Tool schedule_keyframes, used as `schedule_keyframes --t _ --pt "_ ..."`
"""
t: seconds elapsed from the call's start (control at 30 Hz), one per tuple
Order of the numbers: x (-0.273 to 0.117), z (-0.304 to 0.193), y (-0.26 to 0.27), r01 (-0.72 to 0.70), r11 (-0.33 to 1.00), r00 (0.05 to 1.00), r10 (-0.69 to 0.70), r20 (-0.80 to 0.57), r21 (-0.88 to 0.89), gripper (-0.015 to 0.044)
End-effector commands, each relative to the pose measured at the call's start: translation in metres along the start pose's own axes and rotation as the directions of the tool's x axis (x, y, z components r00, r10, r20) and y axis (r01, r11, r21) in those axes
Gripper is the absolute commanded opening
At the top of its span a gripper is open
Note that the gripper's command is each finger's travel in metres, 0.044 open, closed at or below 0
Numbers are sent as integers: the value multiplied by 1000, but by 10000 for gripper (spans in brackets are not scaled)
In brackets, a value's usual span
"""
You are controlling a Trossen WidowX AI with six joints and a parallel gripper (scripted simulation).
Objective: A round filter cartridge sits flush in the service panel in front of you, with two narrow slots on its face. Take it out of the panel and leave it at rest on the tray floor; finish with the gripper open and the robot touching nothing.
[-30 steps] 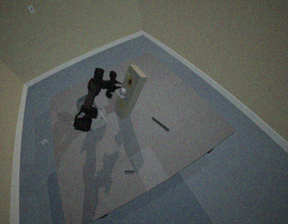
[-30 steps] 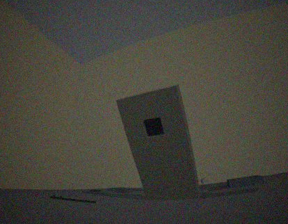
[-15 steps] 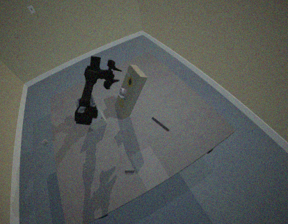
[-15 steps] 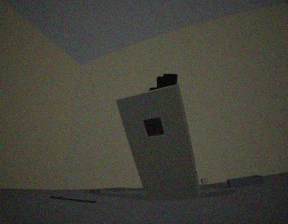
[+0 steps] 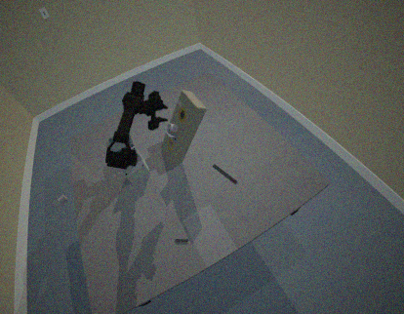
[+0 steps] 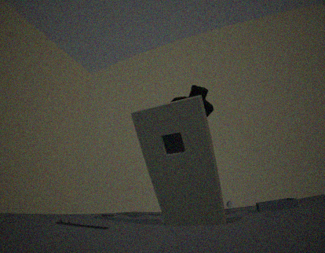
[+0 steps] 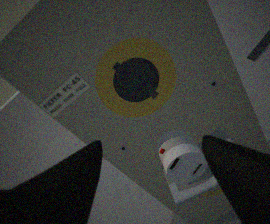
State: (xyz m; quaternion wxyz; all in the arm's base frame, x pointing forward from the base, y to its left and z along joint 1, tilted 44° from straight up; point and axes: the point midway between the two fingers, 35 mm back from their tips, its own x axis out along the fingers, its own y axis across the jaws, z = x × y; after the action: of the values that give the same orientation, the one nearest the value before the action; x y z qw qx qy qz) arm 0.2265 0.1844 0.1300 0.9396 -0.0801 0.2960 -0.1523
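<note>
The panel (image 5: 192,130) (image 6: 190,187) (image 7: 160,20) stands upright. Its yellow ring (image 5: 180,115) (image 7: 105,77) surrounds a dark round opening (image 7: 136,80) with two notches; no cartridge shows in it. The white cartridge (image 5: 172,127) (image 7: 182,167) is outside the opening, its two dark slots facing the wrist camera and a red mark on its side. It overlaps the small pale tray (image 7: 195,191) on the panel's face; whether it rests on the tray floor I cannot tell. My gripper (image 5: 165,113) (image 7: 152,144) is open and empty before the panel. The right fingertip overlaps the cartridge's edge in the wrist view; no contact is discernible.
A printed label (image 7: 64,94) is beside the ring. A dark bar (image 5: 224,174) (image 6: 82,225) lies beyond the panel, and a shorter dark bar (image 5: 181,241) lies farther off. The arm's base (image 5: 120,156) stands on the gripper's side of the panel.
</note>
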Motion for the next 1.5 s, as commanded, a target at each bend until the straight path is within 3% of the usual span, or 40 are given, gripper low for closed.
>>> schedule_keyframes --t 0.0,1.4,1.47 --pt "25 -45 -32 20 809 975 -146 -167 -588 305" --pt "74 -53 -39 23 809 975 -147 -164 -587 305" --pt "70 -52 -38 19 814 975 -143 -169 -580 252"
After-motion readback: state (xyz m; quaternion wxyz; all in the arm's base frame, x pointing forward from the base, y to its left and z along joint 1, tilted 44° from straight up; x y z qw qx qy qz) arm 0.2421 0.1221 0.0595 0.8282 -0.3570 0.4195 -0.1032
